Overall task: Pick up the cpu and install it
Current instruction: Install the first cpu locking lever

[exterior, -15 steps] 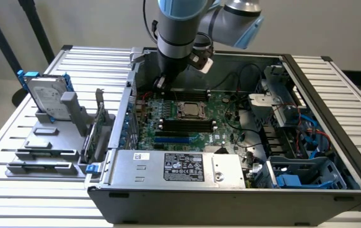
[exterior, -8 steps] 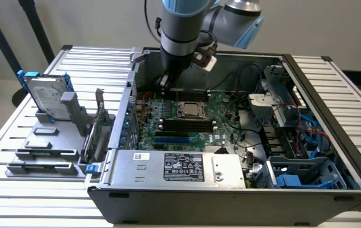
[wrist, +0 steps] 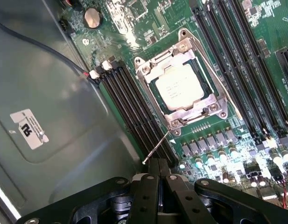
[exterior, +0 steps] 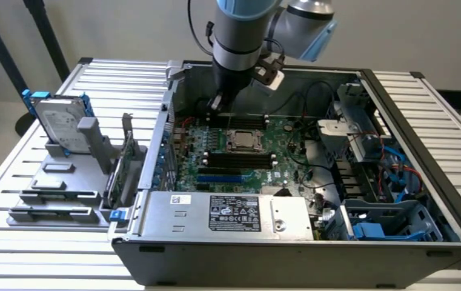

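Open dark grey computer case (exterior: pixel 295 260) on a slatted metal surface (exterior: pixel 20 242). The grey and light blue robot arm (exterior: pixel 234 36) reaches down into the case at the upper centre of the exterior view. Its black two-fingered tool (exterior: pixel 214 108) hangs over the green motherboard (exterior: pixel 283 130), near the case's far wall. In the wrist view the tool (wrist: pixel 159 170) has its fingers pressed together, with nothing between them. The small flat square cpu with a silver-grey metal top (wrist: pixel 181 86) lies seated inside the dark square metal-framed socket (wrist: pixel 195 111), at the centre of the exterior view (exterior: pixel 245 140). A thin metal lever (wrist: pixel 158 144) runs from the socket's corner towards the fingertips; contact cannot be told. Long black memory slots (wrist: pixel 130 107) flank the socket. A silver hard drive in a blue frame (exterior: pixel 56 124) stands upright at the exterior view's left
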Motion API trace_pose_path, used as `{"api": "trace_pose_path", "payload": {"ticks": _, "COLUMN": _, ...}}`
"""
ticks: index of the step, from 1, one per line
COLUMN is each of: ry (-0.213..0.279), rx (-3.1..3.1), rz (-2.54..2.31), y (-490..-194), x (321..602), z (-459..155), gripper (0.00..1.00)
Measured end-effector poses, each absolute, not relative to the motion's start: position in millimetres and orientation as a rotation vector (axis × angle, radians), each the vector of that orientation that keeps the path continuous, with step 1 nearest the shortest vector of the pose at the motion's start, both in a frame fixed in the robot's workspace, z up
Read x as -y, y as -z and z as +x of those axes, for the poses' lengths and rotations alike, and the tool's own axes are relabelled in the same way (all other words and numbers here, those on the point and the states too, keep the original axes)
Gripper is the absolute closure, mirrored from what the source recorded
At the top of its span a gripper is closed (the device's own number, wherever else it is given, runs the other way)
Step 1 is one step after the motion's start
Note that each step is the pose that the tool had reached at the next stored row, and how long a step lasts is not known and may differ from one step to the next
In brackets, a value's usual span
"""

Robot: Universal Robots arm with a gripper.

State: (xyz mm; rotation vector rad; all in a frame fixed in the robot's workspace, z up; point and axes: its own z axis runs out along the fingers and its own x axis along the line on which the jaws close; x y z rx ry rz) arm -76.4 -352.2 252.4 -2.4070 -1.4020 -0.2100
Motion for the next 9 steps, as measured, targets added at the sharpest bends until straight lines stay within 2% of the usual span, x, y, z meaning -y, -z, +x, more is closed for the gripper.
{"api": "trace_pose_path", "payload": {"ticks": 9, "ry": 0.219, "rx": 1.401, "rz": -2.427, "y": -246.4, "x": 352.2, "z": -67.9, "gripper": 0.89}}
